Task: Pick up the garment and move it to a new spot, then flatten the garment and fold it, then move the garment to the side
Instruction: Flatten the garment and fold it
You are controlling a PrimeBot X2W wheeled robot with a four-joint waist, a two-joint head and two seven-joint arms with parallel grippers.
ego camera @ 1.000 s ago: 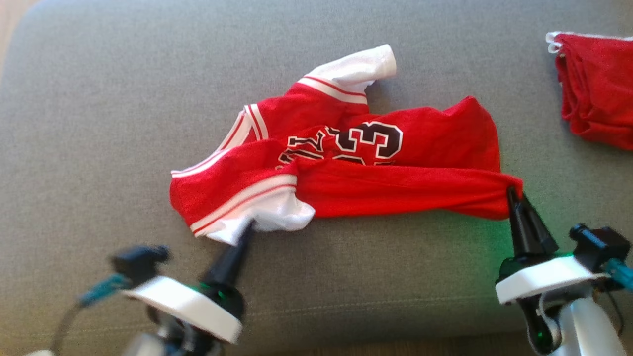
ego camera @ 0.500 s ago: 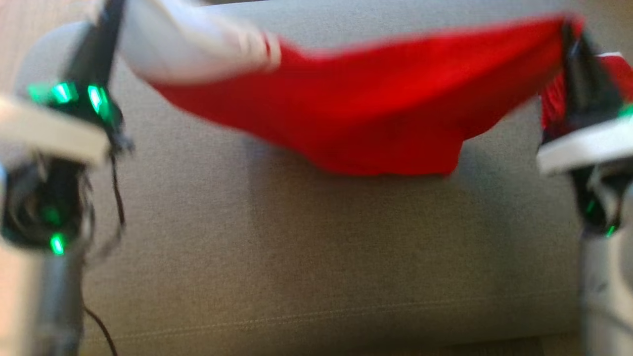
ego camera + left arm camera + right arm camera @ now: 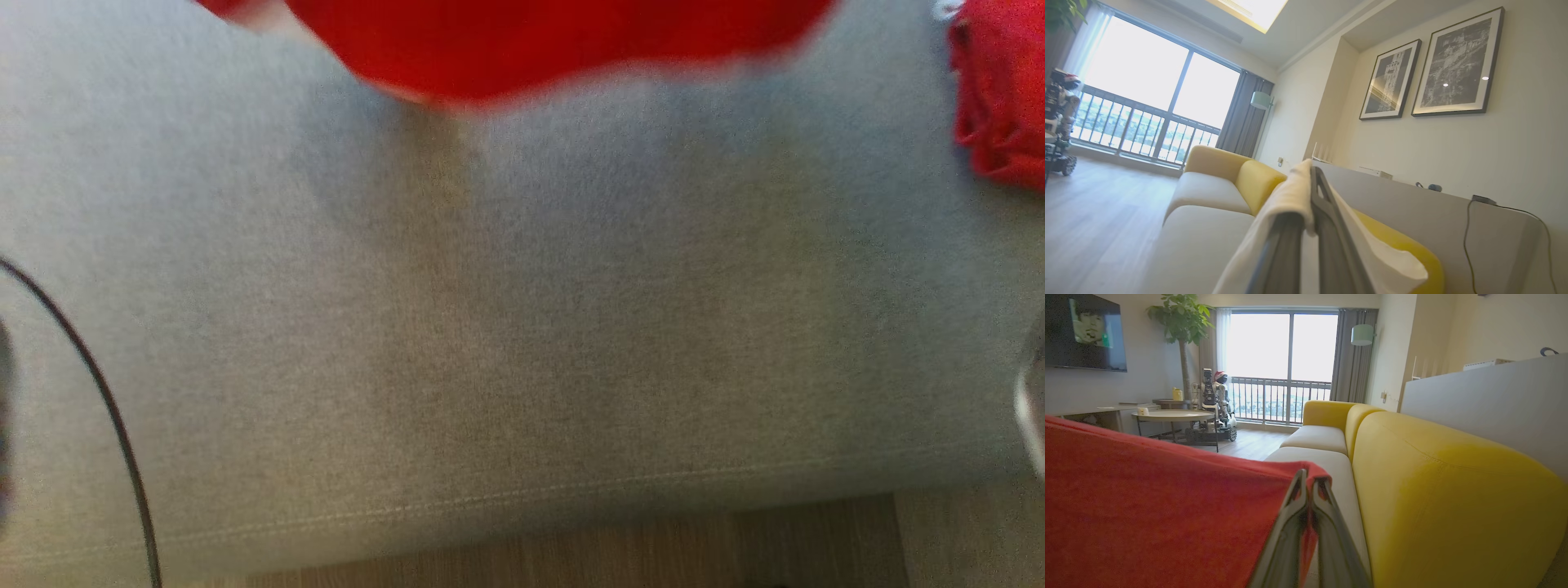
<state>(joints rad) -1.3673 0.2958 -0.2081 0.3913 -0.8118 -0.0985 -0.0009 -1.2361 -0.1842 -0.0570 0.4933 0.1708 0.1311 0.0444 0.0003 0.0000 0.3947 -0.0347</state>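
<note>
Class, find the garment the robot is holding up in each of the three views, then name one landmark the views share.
Head view: garment, a blurred red band along the top edge.
Left wrist view: garment, its white part at lower centre, pinched in the left gripper.
Right wrist view: garment, red, at lower left, its corner pinched in the right gripper.
Shared landmark: the sofa's grey seat.

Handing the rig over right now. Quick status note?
Left gripper: shut on the garment, on its white fabric.
Right gripper: shut on its red edge.
The garment hangs between them above the grey cushion, blurred at the head view's top edge.
A second red piece lies at the cushion's right.
Done: pick-up.
Left: set down at a new spot, flatten, fold, move aside.
</note>
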